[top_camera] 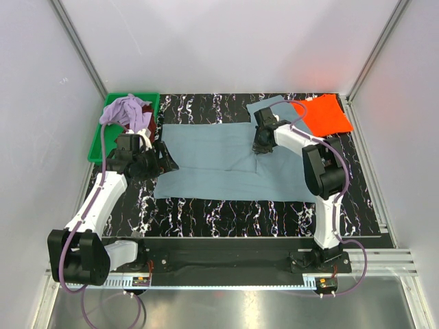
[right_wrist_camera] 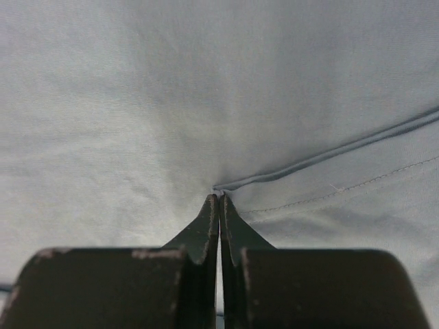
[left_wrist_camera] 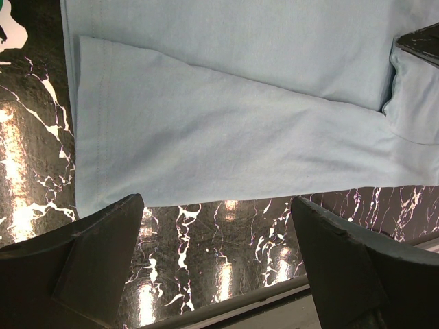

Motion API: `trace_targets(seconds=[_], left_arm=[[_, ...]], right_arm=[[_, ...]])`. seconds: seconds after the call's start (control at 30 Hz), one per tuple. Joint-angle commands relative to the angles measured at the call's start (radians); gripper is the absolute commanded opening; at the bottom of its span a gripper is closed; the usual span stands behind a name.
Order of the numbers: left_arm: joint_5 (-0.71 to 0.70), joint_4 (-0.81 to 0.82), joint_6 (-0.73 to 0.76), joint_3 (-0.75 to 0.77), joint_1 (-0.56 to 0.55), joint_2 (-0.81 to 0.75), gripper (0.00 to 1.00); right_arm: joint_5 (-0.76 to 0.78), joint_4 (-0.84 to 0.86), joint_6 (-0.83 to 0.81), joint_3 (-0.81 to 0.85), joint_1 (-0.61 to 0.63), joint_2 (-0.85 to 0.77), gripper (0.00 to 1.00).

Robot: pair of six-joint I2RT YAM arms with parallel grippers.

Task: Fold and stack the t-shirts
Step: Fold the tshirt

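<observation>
Black marbled table (top_camera: 206, 212): left gripper (top_camera: 164, 159) is hanging wide open and empty, blue-grey t-shirt (top_camera: 206, 157) lying flat just ahead of its fingers (left_wrist_camera: 96, 253). Right gripper (top_camera: 260, 147) is pinching a fold of that shirt, jaws fully closed, orange t-shirt (top_camera: 322, 115) lying nearby on its right.

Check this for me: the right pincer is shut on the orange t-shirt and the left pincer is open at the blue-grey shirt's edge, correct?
No: the right wrist view shows the right pincer shut on the blue-grey t-shirt, not the orange t-shirt. The left pincer is open at its edge.
</observation>
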Motion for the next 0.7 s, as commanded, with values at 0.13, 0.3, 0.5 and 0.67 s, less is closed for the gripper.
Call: trace_targets(seconds=[0.13, 0.3, 0.5, 0.67], left_arm=[[0.025, 0.038, -0.003, 0.004, 0.001, 0.009, 0.95], [0.028, 0.039, -0.003, 0.005, 0.001, 0.013, 0.95], [0.028, 0.044, -0.004, 0.013, 0.001, 0.018, 0.95], [0.052, 0.052, -0.032, 0.057, 0.001, 0.047, 0.94]], right_arm=[[-0.022, 0.08, 0.004, -0.014, 0.022, -0.086, 0.0], [-0.037, 0.094, 0.014, -0.026, 0.023, -0.08, 0.02], [-0.045, 0.05, -0.029, 0.018, 0.02, -0.079, 0.31], [-0.057, 0.024, -0.144, 0.098, 0.0, -0.108, 0.56]])
